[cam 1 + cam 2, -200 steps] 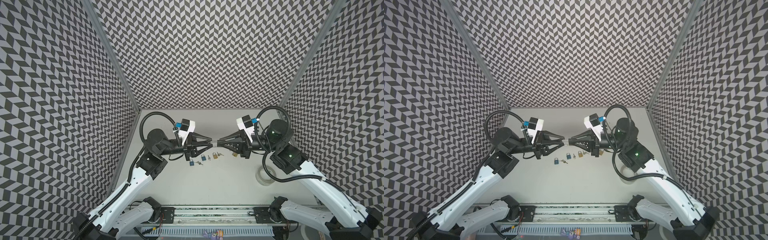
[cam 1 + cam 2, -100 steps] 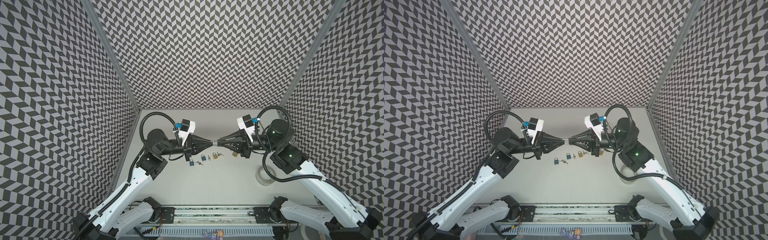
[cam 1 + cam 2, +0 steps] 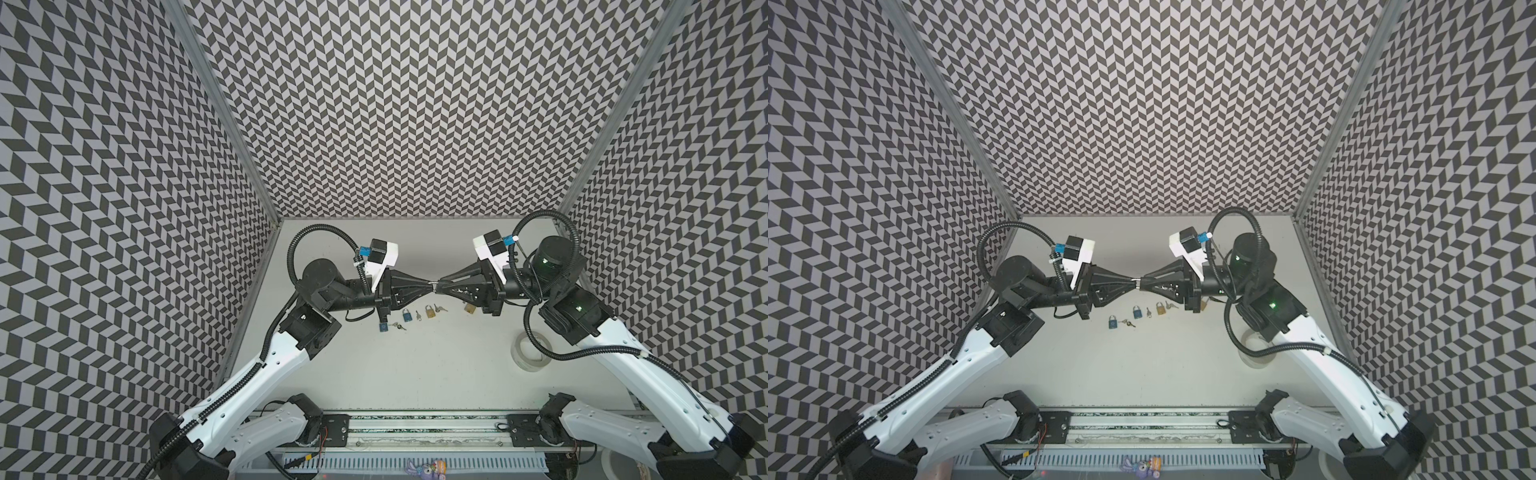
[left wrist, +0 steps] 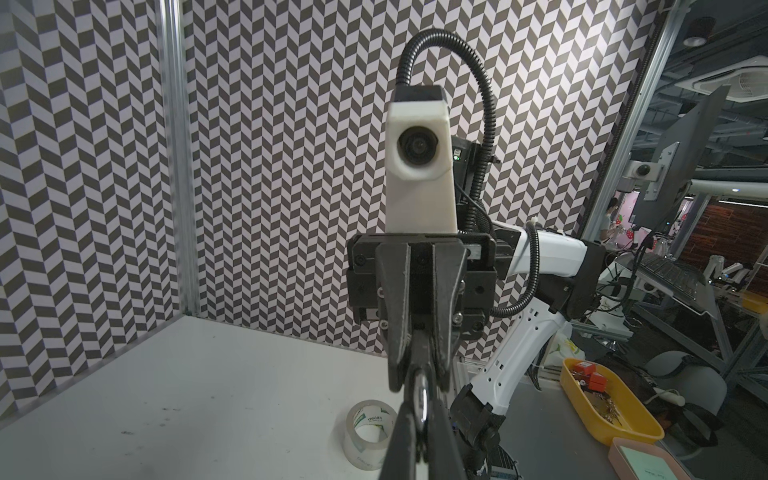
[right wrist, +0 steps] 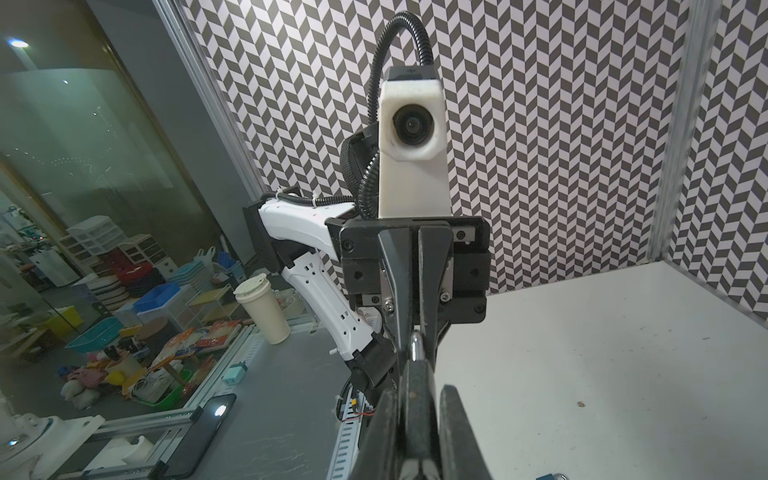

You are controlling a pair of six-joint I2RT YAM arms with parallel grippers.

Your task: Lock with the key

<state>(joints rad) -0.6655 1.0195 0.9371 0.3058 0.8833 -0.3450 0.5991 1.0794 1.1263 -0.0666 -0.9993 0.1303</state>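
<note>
So both arms are up off the table (image 3: 415, 382) here, meeting nose to nose over the middle in both top views. The left gripper (image 3: 428, 284) is pinched all the way closed. The right gripper (image 3: 439, 284) is squeezed down almost as tight. Sandwiched right between the two sets of tips is a small black padlock with a silver shackle, and the left gripper has hold of the shackle, the right one of the body. In the wrist cams the shackle shows up as a shiny little loop where the black fingers meet. The rest of the lock stuff lies in a loose row on the table just under the grippers. Nearest the left arm is a blue padlock (image 3: 383, 327) with a small key (image 3: 400, 326) beside it. Next come a second blue padlock (image 3: 407, 316), a single key (image 3: 418, 314) and a brass padlock (image 3: 430, 311) with a pair of keys (image 3: 440, 308) next to it. A second brass padlock (image 3: 470, 308) is mostly tucked under the right gripper's body. All of those just lie free on the surface. A roll of clear tape (image 3: 533, 351) sits flat, well off to the right, by the right arm.
</note>
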